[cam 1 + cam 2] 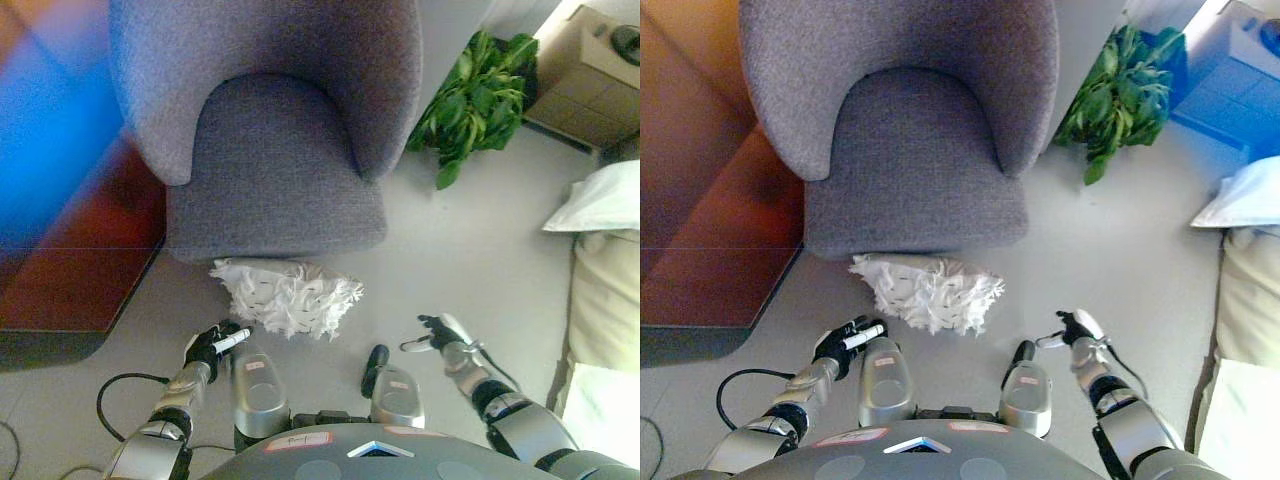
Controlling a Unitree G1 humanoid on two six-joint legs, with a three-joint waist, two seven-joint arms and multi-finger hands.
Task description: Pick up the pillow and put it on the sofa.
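Observation:
A white shaggy pillow lies on the grey floor, right against the front of the grey sofa chair. My left hand hovers just below the pillow's left corner, fingers relaxed and holding nothing. My right hand is off to the pillow's right, a short way from it, fingers spread and empty. Neither hand touches the pillow. The sofa's seat is bare.
A green potted plant stands to the right of the sofa. A cardboard box sits at the far right back. Pale cushions or bedding line the right edge. A dark wooden table top lies to the left.

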